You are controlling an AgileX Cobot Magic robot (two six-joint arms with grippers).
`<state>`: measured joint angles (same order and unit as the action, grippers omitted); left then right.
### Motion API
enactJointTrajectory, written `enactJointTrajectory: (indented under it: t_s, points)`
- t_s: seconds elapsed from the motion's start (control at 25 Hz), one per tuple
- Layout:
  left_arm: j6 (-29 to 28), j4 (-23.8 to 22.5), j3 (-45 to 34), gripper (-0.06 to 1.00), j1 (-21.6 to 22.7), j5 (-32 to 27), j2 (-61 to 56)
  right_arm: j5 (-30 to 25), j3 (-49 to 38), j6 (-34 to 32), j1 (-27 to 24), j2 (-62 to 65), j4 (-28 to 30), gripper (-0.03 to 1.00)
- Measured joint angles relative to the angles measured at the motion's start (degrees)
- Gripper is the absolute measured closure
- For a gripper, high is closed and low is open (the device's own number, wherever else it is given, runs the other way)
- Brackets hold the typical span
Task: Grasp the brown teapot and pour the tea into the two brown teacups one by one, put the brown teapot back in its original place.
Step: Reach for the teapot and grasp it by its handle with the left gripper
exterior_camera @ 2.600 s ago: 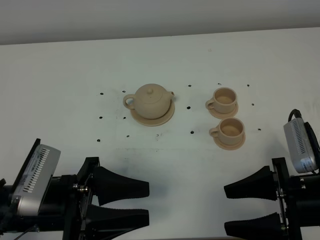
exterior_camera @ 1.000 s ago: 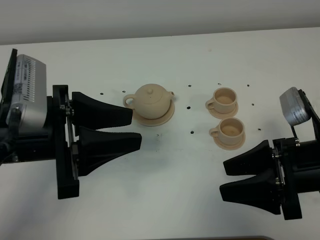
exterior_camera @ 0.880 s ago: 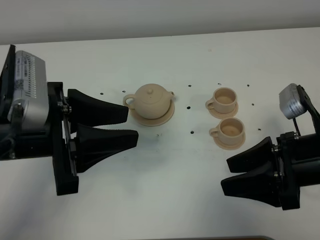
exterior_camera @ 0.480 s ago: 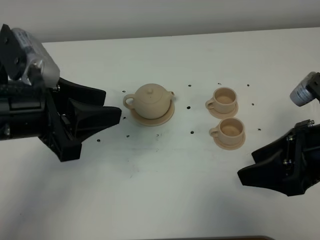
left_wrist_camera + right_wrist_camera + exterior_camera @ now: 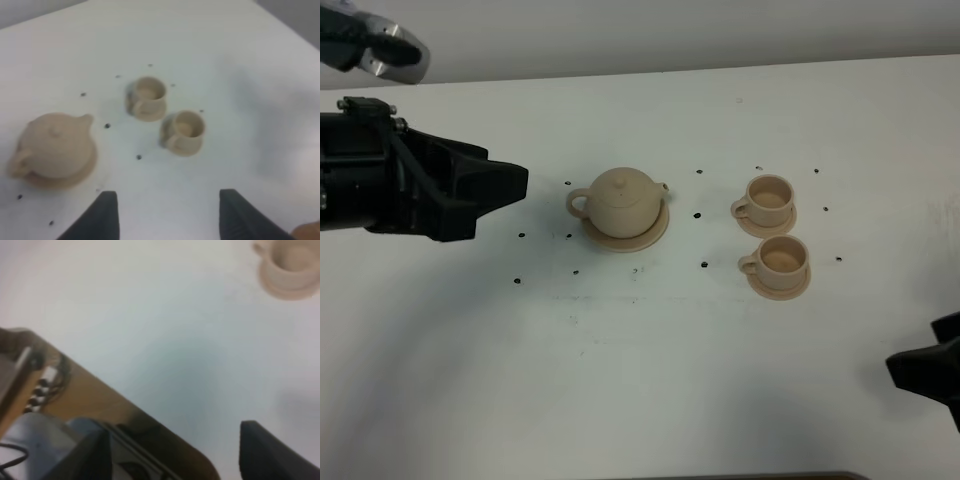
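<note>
Left of the frame's centre, the brown teapot turns its handle toward the nearer left tool, whose jaws are spread and empty.

Exterior high view: the table is lit brightly and evenly, as by diffuse overhead light. Broad, faint grey shadows are recorded at the lower left and lower right of the frame. The brown teapot, the upper teacup and the lower teacup are rendered fairly sharp, with thin soft shadows at their saucers. The left gripper is smeared at its edges.

Left wrist view: the whole frame is soft, and a grey shadow is seen on the table beyond the teacups.

Right wrist view: heavy blur throughout, with a bluish shadow spread over mid-frame.
</note>
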<state>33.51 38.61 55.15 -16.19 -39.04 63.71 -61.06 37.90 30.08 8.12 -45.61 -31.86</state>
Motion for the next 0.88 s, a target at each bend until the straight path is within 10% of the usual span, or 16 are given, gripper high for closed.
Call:
enactJointTrajectory:
  t_s: [0.44,0.88]
  points:
    - [-6.57,-4.94,9.04,0.47,0.0,-3.82,12.19,-7.82,-0.06,-19.33,0.0,16.32,20.7,0.44]
    - [-13.83,-11.28,17.26,0.47,0.0,-7.46,21.46,-8.9,-6.31,-23.62,0.0,31.58,27.9,0.44]
